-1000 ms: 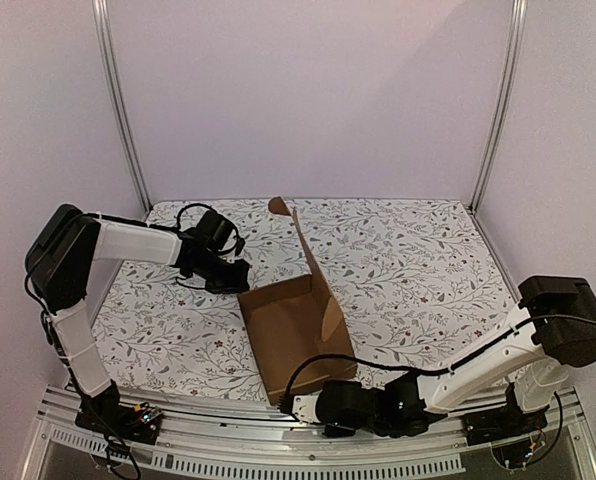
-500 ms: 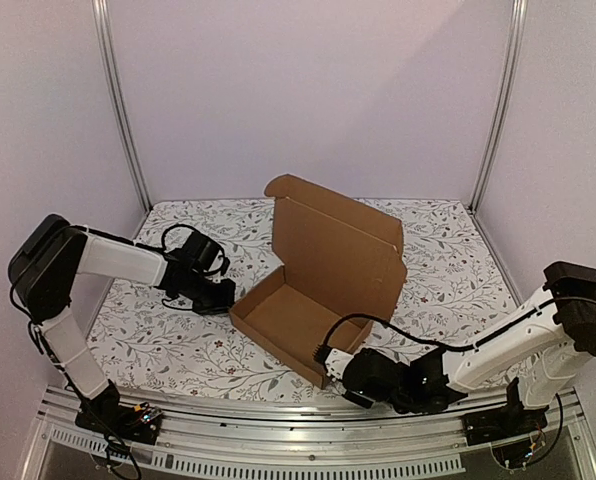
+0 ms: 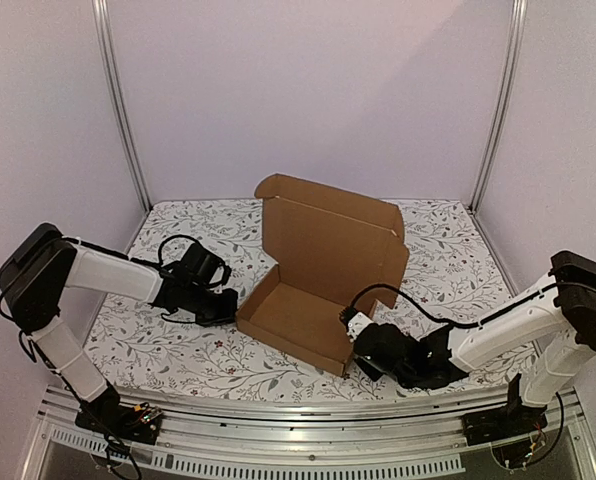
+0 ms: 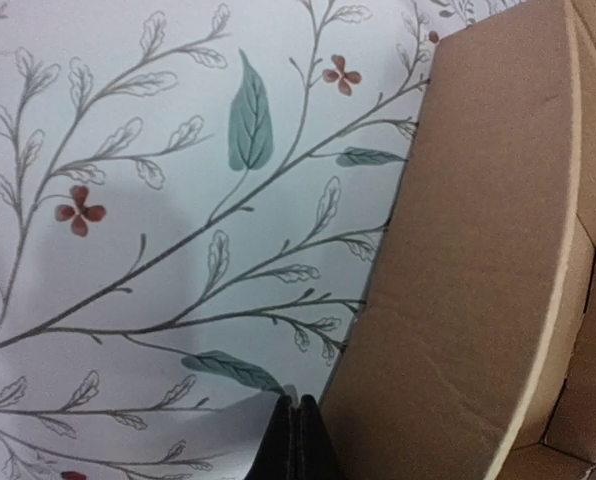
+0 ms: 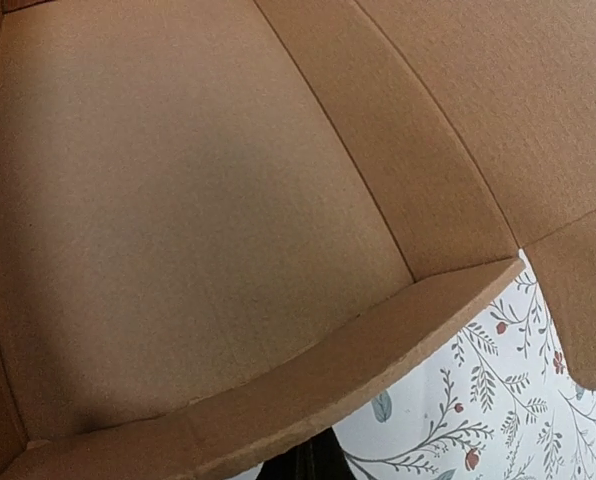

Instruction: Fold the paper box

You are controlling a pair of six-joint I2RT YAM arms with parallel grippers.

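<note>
The paper box is a brown cardboard tray in the middle of the table, with its lid standing upright behind it. My left gripper is shut and empty, its tips against the outside of the box's left wall. The shut left gripper shows close up beside that wall. My right gripper is shut at the box's near right corner. In the right wrist view the right gripper peeks out under the box's front wall, with the box floor beyond.
A floral-print cloth covers the table. Metal frame posts stand at the back corners, with pale walls behind. An aluminium rail runs along the near edge by the arm bases.
The box has turned on the table, so its lid now faces the camera instead of edge-on. The right gripper has moved from the near edge up to the box's right corner. The left gripper has shifted nearer.
</note>
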